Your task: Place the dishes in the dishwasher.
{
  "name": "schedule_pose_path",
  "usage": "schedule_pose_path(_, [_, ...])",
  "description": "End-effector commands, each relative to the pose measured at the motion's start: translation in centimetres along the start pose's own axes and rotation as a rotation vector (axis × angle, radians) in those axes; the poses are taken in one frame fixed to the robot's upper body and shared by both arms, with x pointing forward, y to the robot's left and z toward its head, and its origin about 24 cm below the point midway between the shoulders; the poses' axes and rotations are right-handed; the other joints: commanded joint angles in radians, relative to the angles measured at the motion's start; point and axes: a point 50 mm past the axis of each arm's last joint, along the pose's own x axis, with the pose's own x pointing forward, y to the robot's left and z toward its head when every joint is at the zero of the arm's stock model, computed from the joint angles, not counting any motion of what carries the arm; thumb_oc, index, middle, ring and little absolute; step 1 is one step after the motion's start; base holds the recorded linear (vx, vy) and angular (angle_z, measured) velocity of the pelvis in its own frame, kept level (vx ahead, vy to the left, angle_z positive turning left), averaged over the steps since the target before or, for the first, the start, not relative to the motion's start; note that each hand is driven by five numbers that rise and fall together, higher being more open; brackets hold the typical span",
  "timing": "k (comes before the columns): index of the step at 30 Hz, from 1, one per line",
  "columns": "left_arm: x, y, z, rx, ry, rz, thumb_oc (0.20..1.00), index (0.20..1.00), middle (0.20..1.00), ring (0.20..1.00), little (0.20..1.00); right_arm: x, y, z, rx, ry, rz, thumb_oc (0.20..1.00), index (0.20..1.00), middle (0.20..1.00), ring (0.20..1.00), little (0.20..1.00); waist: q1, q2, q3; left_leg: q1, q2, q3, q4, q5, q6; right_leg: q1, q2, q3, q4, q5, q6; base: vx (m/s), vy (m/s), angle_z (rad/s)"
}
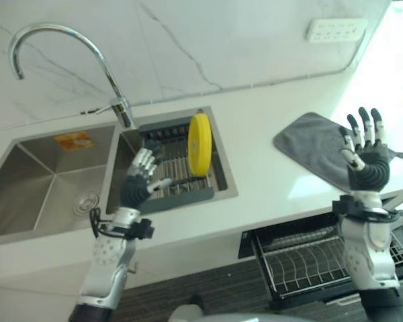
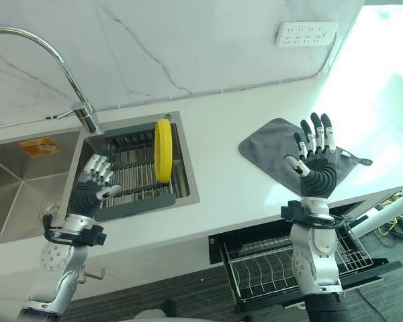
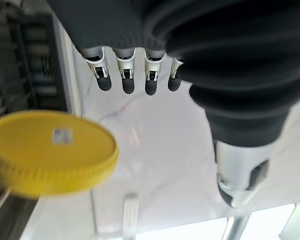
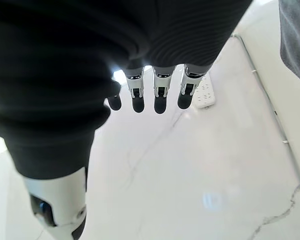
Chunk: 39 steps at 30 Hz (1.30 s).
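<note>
Your yellow plate [image 1: 199, 144] stands upright in the sink rack [image 1: 181, 182]; the dishwasher rack [image 2: 269, 268] holds nothing. Left hand [image 1: 140, 180] and right hand [image 2: 314, 161] are spread open and hold nothing.

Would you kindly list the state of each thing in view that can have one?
yellow plate: standing on edge in the sink rack, not held
dishwasher rack: pulled out, no dishes in the part that shows
left hand: open, raised by the sink rack
right hand: open, raised above the grey mat
grey mat: lying flat on the counter

Kitchen: sink [image 1: 47, 181], faucet [image 1: 67, 47], dishwasher rack [image 2: 289, 261].
</note>
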Motion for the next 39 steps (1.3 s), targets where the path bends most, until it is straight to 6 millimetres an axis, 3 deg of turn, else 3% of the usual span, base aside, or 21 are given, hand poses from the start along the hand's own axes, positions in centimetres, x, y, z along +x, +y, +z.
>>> schedule_pose_path(1, [1.4, 1.8, 2.4, 0.176, -0.136, 0.125, 1.000, 1.000, 1.000, 1.000, 1.000, 1.1, 1.6, 2.2, 0.004, -0.117, 0.078, 1.000, 1.000, 1.000, 1.000, 1.000, 0.036, -0.009, -0.019, 0.011, 0.048, 0.016, 0.008, -0.061, -0.004, 0.069, -0.050, -0.107, 0.088, -0.089, 0.028, -0.03, -0.042, 0.00])
schedule_pose_path(8, [2.5, 1.9, 3.4, 0.192, -0.214, 0.204, 1.000, 1.000, 1.000, 1.000, 1.000, 0.5, 4.3, -0.3, 0.036, 0.068, 0.303, 1.000, 1.000, 1.000, 1.000, 1.000, 0.038, -0.009, -0.025, 0.004, 0.045, -0.013, 0.008, -0.054, -0.011, 0.075, -0.042, -0.100, 0.081, -0.090, 0.025, -0.01, -0.015, 0.01])
schedule_pose_path(14, [1.9, 0.6, 4.4, 0.146, -0.306, 0.138, 1.000, 1.000, 1.000, 1.000, 1.000, 0.7, 6.2, -1.5, 0.098, 0.123, 0.359, 1.000, 1.000, 1.000, 1.000, 1.000, 0.081, -0.017, -0.029, -0.010, 0.038, -0.056, 0.003, -0.050, -0.018, 0.090, -0.033, -0.118, 0.069, -0.089, 0.016, 0.02, -0.026, 0.12])
schedule_pose_path(29, [1.3, -0.4, 5.1, 0.103, -0.343, 0.038, 1.000, 1.000, 1.000, 1.000, 1.000, 2.5, 6.6, -2.7, 0.118, 0.154, 0.244, 1.000, 1.000, 1.000, 1.000, 1.000, 0.159, -0.017, -0.033, -0.033, 0.024, -0.117, -0.001, -0.033, -0.015, 0.113, -0.033, -0.169, 0.071, -0.093, 0.010, 0.03, -0.004, 0.18])
schedule_pose_path(39, [1.3, -0.6, 4.7, 0.096, -0.309, -0.031, 1.000, 1.000, 1.000, 1.000, 1.000, 3.3, 5.6, -3.3, 0.105, 0.158, 0.129, 1.000, 1.000, 1.000, 1.000, 1.000, 0.190, -0.013, -0.033, -0.043, 0.011, -0.146, -0.001, -0.024, -0.008, 0.128, -0.033, -0.182, 0.079, -0.100, 0.004, 0.04, 0.013, 0.09])
